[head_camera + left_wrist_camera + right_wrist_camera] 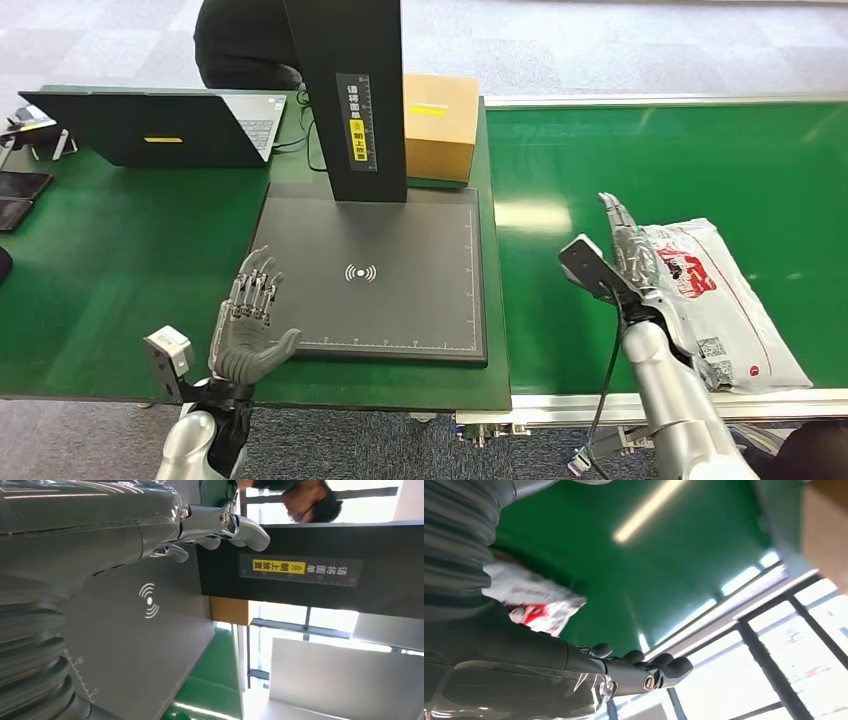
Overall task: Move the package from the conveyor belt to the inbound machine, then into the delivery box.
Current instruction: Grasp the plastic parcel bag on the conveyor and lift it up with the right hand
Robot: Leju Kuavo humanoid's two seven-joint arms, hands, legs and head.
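Package: white plastic mail bag [722, 300] is lying near the conveyor belt's [700, 160] front edge.
Right hand: right hand [628, 250] is reaching beside it, fingers spread, holding nothing.
Left hand: left hand [250, 320] is waiting spread by the scanner pad [400, 230].
Risk: slippery bag may be sliding away.

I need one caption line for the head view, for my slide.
Right hand open beside the white package on the green conveyor belt; left hand open.

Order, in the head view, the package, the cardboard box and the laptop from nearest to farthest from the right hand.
1. Package: on the belt, right beside the right hand.
2. Cardboard box: behind the scanner, to the hand's left.
3. Laptop: far left on the table.
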